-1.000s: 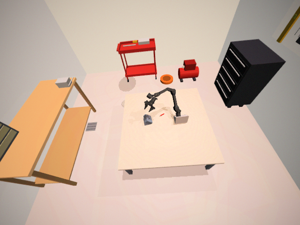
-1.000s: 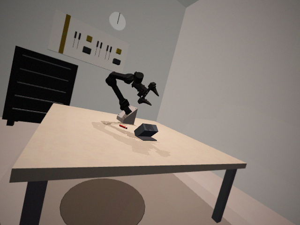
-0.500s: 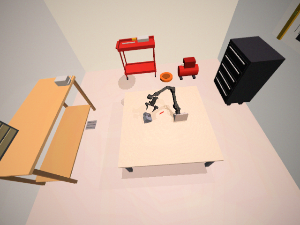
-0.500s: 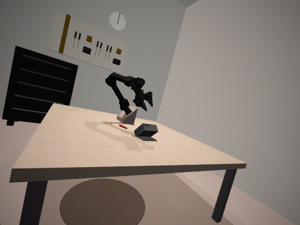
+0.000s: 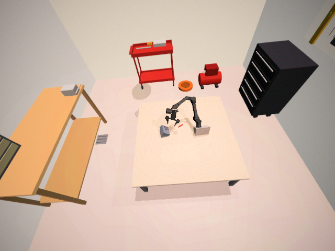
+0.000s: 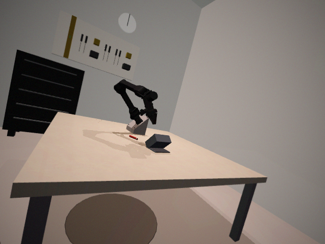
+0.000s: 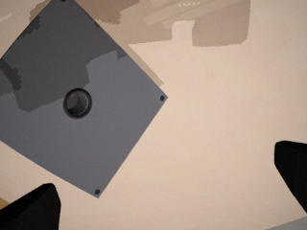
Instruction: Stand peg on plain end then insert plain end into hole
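The red peg [image 5: 180, 125] [image 6: 133, 137] lies on its side on the table between the arm's base and the sloped panel. Its white band cannot be made out. The blue-grey sloped panel [image 5: 164, 131] [image 6: 158, 141] [image 7: 120, 139] stands on the table; the wrist view shows its face with one round, empty hole [image 7: 78, 103]. My gripper [image 5: 171, 123] [image 6: 154, 122] [image 7: 169, 176] is wide open and empty, pointing down above the table near the panel. The peg is out of the wrist view.
The arm's wedge-shaped base [image 5: 202, 130] [image 6: 140, 129] stands on the pale table [image 5: 189, 162] [image 6: 104, 168], on the other side of the peg from the panel. The arm's shadow falls across the table and part of the panel. A red cart [image 5: 156, 75] and a black cabinet [image 5: 292, 86] stand beyond the table.
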